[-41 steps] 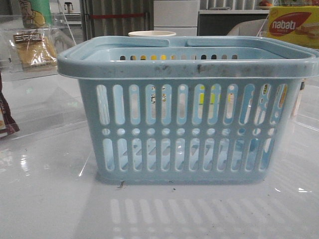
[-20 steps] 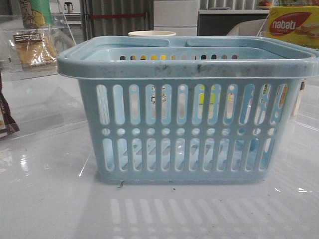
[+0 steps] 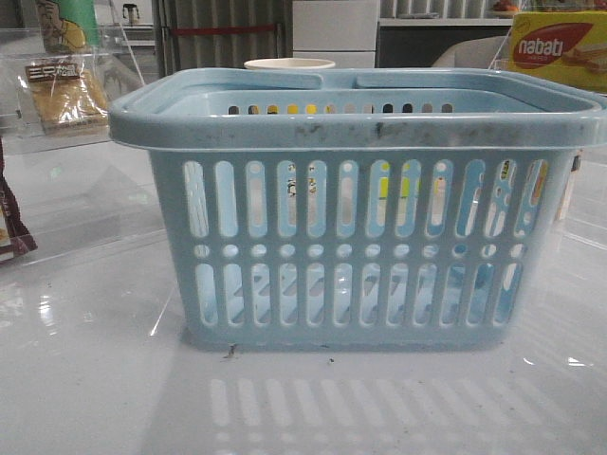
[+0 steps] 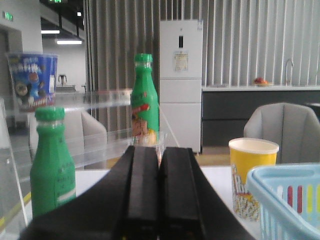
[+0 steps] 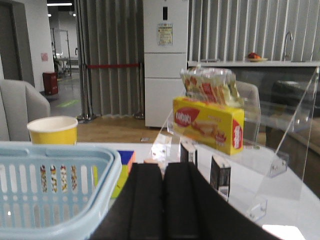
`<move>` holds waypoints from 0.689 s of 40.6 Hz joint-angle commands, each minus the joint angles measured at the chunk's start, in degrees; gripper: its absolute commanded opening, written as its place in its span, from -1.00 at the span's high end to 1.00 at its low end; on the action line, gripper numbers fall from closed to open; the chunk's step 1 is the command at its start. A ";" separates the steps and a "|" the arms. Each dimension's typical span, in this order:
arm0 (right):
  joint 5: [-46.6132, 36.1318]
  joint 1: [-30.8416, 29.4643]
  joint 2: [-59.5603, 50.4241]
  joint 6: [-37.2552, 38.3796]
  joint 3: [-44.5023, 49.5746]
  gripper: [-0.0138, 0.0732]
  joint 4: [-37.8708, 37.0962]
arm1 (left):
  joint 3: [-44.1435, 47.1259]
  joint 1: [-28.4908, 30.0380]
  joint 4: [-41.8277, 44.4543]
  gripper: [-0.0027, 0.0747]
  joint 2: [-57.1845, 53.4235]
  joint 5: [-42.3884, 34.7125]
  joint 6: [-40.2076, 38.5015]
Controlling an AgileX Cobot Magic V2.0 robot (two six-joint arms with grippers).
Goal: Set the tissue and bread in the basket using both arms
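The light-blue basket (image 3: 360,237) fills the middle of the front view; its corner shows in the left wrist view (image 4: 285,200) and its side in the right wrist view (image 5: 55,190). The bread (image 3: 64,92), golden in a clear packet with a dark label, sits on a clear shelf at the far left. I cannot pick out the tissue with certainty; two small black-and-white packs (image 5: 220,176) stand under the right clear shelf. My left gripper (image 4: 160,152) and my right gripper (image 5: 164,169) are both shut and empty, and neither shows in the front view.
A yellow paper cup (image 4: 252,175) stands behind the basket. Two green bottles (image 4: 50,160) and a blue cup (image 4: 32,80) are by the left shelf. The yellow-red nabati box (image 5: 207,122) sits on the right shelf. A dark brown packet (image 3: 11,223) is at the left edge.
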 commanded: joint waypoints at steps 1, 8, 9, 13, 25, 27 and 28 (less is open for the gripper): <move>0.35 -0.29 3.67 0.06 -8.15 0.55 0.08 | -8.26 -0.42 -0.46 0.69 2.66 -2.38 -0.25; 7.75 -0.29 11.00 0.06 -17.07 0.55 0.08 | -19.76 -0.42 -0.46 0.69 10.18 6.90 -0.25; 8.70 -0.29 11.90 0.06 -18.11 0.55 0.08 | -20.94 -0.42 -0.46 0.69 11.53 8.93 -0.25; 12.67 -0.29 15.88 0.06 -20.17 0.55 0.08 | -25.47 -0.42 -0.46 0.69 16.13 15.79 -0.25; 20.83 -0.29 26.40 0.06 -19.92 0.55 0.08 | -25.89 -0.42 -0.46 0.69 26.83 25.03 -0.25; 21.76 -0.29 27.88 0.06 -19.92 0.55 0.08 | -25.89 -0.42 -0.46 0.69 28.46 26.56 -0.25; 22.04 -0.29 28.48 0.06 -19.92 0.55 0.08 | -25.89 -0.42 -0.46 0.69 29.30 27.55 -0.25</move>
